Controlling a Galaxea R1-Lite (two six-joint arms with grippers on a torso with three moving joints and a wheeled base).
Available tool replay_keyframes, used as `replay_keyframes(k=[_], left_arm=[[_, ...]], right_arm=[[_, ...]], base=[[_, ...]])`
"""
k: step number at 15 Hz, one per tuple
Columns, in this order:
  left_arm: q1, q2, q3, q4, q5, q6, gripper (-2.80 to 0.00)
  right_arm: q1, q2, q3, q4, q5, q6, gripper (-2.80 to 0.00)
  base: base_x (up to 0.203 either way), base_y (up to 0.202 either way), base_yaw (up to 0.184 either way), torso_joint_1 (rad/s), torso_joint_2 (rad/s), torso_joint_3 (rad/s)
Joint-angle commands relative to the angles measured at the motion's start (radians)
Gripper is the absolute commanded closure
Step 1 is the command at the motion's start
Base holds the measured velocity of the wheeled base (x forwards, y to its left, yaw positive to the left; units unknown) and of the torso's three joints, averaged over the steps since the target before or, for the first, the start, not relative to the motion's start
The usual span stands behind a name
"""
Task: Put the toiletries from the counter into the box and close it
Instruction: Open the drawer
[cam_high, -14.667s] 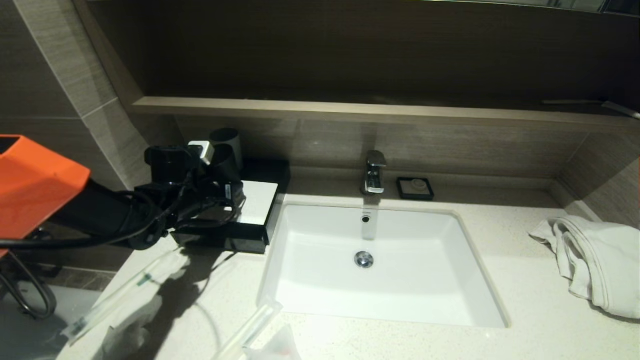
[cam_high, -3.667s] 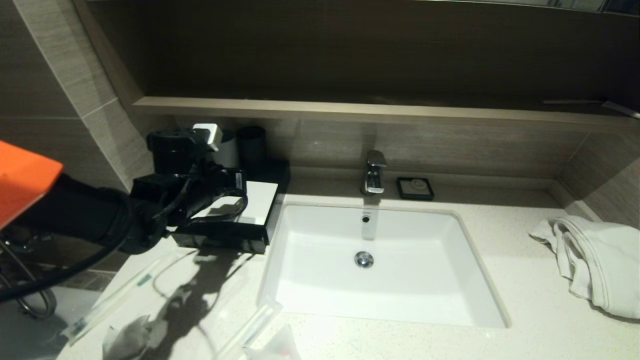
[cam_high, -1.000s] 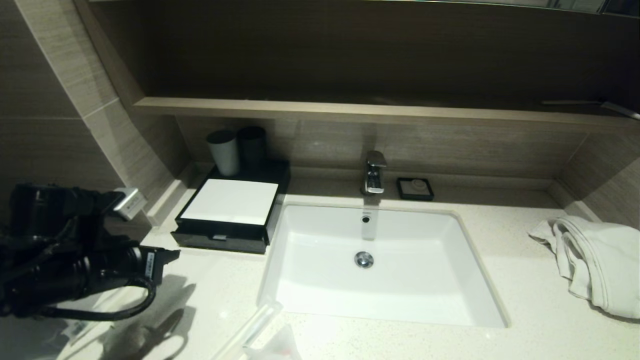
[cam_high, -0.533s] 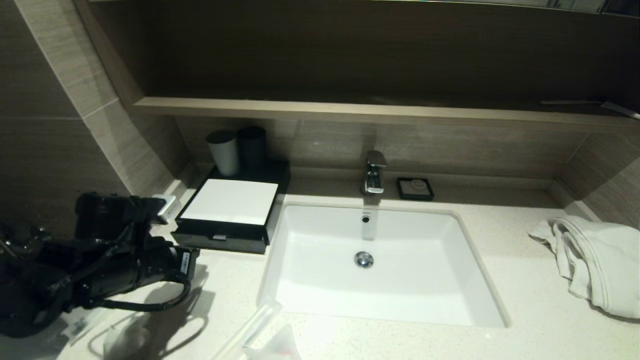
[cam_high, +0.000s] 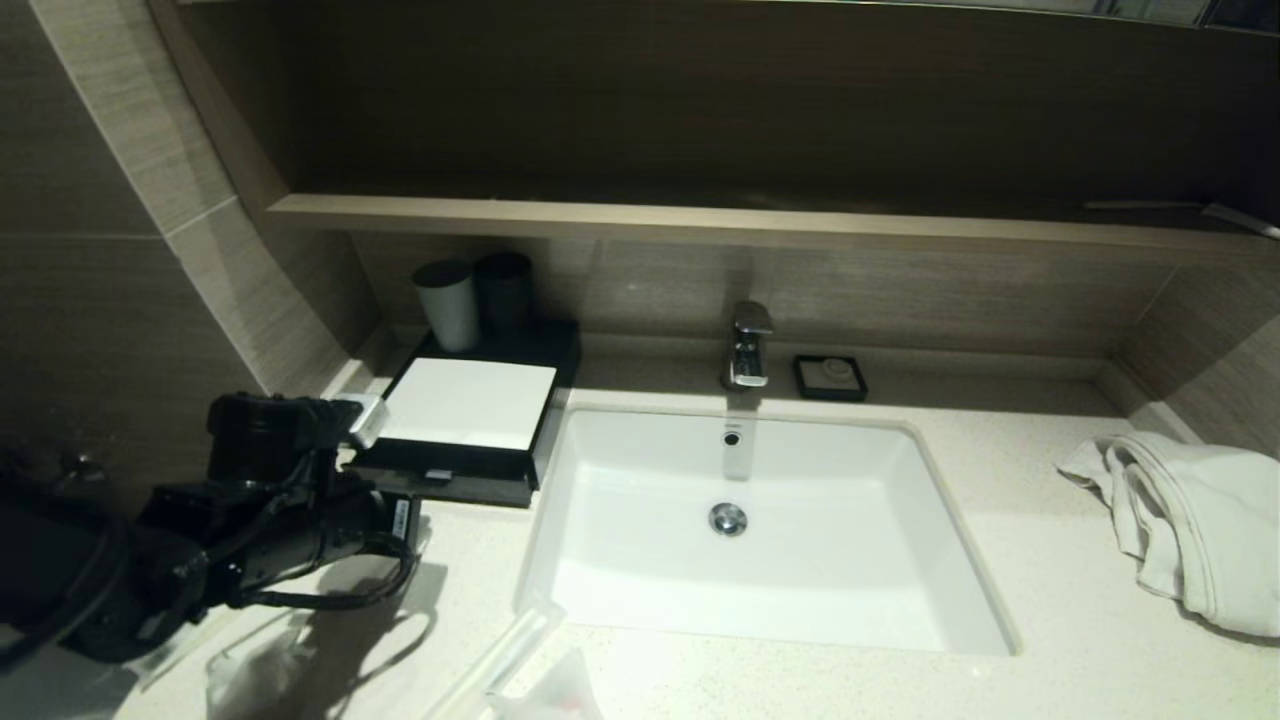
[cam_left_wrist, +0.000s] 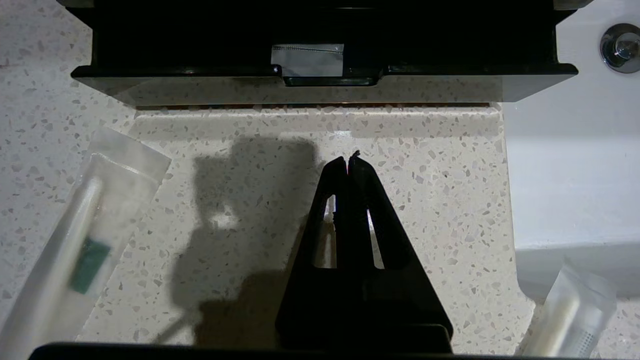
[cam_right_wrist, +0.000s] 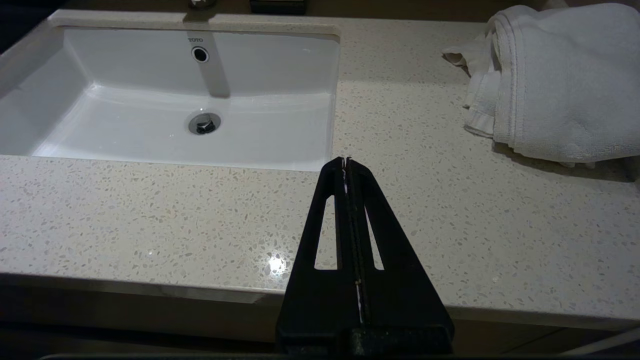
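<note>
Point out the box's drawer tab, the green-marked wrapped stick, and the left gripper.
box drawer tab (cam_left_wrist: 327, 80), left wrist view, on the tab's front lip.
green-marked wrapped stick (cam_left_wrist: 90, 257), left wrist view, on the green mark.
left gripper (cam_left_wrist: 349, 164), left wrist view, at the shut fingertips.

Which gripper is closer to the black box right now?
Left. The left gripper sits on the counter just in front of the black box; the right gripper is in front of the sink, off to the right.
</note>
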Motion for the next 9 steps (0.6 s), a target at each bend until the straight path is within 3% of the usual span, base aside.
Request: replay_keyframes(k=[1,9], left_arm=[[0.000,0.027,-0.002,-0.006,0.000,-0.001,0.00],[0.000,0.098,-0.005,-0.116,0.020,-0.004,0.00]], right_arm=[[0.000,0.000,0.000,0.000,0.001,0.000,0.00],[0.000,0.000,0.000,0.000,0.001,0.000,0.00]], base=[[0.000,0.000,0.000,0.000,0.00,0.000],[0.000,0.000,0.000,0.000,0.00,0.000]])
